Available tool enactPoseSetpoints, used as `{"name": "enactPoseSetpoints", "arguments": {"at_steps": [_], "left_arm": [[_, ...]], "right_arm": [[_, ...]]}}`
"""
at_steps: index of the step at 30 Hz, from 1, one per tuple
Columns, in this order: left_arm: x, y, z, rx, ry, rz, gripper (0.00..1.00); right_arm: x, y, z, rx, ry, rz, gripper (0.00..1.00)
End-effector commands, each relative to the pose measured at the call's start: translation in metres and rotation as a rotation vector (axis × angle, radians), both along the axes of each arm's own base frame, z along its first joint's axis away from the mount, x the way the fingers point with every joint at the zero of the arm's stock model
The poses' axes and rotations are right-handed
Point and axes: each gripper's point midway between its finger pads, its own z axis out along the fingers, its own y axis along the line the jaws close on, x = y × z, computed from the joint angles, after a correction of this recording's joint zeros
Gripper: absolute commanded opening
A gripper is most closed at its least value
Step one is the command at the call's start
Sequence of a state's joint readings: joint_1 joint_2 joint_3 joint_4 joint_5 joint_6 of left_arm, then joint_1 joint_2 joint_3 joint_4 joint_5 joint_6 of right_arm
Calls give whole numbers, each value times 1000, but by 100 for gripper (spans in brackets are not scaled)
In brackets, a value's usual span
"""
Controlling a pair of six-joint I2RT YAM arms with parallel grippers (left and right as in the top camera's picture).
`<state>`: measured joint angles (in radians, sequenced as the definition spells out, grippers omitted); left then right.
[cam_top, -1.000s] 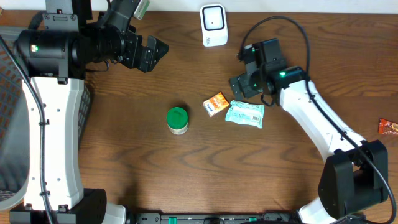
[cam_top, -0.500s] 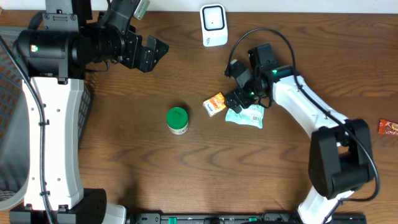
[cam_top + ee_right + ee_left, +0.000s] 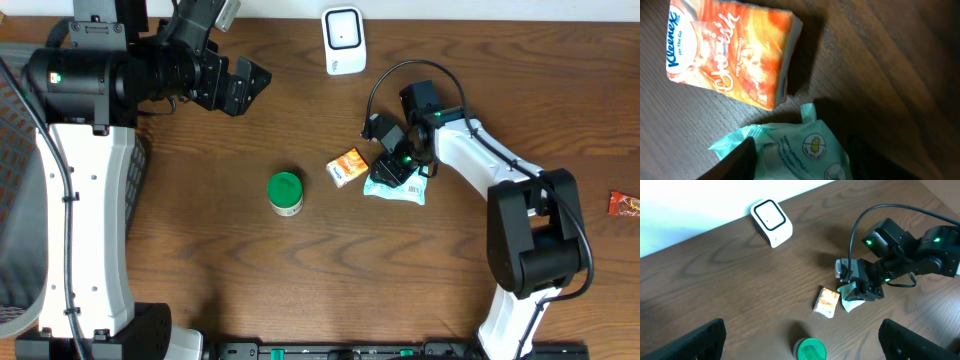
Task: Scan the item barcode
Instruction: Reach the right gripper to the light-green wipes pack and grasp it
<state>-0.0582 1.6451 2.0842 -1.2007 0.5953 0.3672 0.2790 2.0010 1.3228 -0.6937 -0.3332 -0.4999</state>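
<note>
Now, right fingers (image 3: 737, 160) astride green wipes pack (image 3: 795, 150), grip unclear, left fingers (image 3: 695, 340) spread wide, Kleenex pack (image 3: 735, 55) beside

Glossy plastic wipes pkt (image 3: 790, 150) (crinkled); matt wood tbl (image 3: 300, 285).

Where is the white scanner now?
In the overhead view, the white scanner stands at the far edge of the table, near centre, beyond the orange tissue pack.

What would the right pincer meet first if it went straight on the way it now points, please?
Probably the mint-green packet, directly ahead in its wrist view; the orange Kleenex pack sits off to one side.
</note>
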Motion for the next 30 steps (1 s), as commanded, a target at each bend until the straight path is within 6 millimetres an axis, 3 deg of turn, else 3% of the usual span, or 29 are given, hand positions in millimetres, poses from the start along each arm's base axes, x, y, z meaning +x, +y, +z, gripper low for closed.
{"name": "enactPoseSetpoints", "arguments": {"at_steps": [1,5,8,14,17,23,25,26,28,30], "left_arm": [[1,1,-4,10,6,-3,98],[1,1,-4,10,5,-3,98],[1,1,-4,10,5,-3,98],[1,1,-4,10,5,-3,98],[1,1,-4,10,6,-3,98],[1,1,-4,10,6,-3,98],[1,1,-4,10,6,-2,98],[1,1,-4,10,6,-2,98],[1,1,-4,10,6,-2,98],[1,1,-4,10,6,-2,97]], "right_arm": [[1,-7,-9,-19,5,6,45],[5,-8,-9,-28,-12,-2,15],[20,-16,-7,-67,-39,-103,2],[66,-54,16,-192,-133,-546,1],[80,-76,25,-207,-158,-809,1],[72,-104,18,-87,-10,-1372,2],[68,-106,16,-47,50,-1472,7],[67,-104,15,-25,80,-1501,17],[66,-96,15,25,135,-1500,57],[66,-90,16,54,172,-1461,84]]}}
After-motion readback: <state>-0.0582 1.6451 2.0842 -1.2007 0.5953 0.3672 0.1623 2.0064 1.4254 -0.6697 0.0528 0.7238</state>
